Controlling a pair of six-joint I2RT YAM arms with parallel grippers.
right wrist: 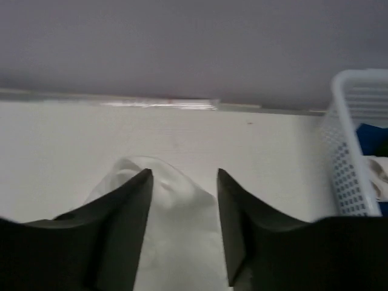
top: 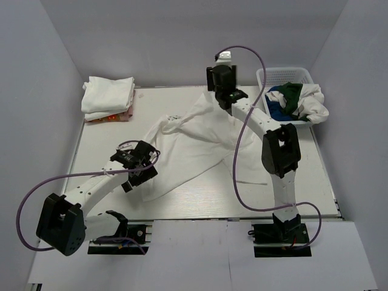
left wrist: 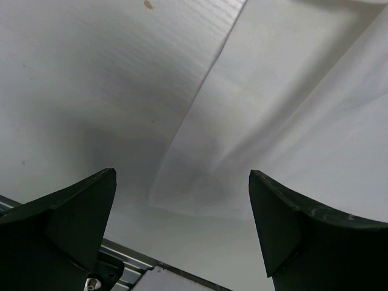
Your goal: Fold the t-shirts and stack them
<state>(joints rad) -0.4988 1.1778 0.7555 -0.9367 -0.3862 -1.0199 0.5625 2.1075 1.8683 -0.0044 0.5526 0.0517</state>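
Observation:
A white t-shirt lies spread and rumpled across the middle of the table. My left gripper is open and low over the shirt's near-left corner, which lies flat between the wide-apart fingers. My right gripper is at the shirt's far edge. Its jaws stand partly apart, with a hump of the white cloth between them, and its fingers do not pinch the cloth. Folded white shirts are stacked at the back left, with a colourful print showing underneath.
A white lattice basket at the back right holds blue, dark green and white shirts; it also shows in the right wrist view. The back wall is close behind the right gripper. The table's near edge is just below the left gripper.

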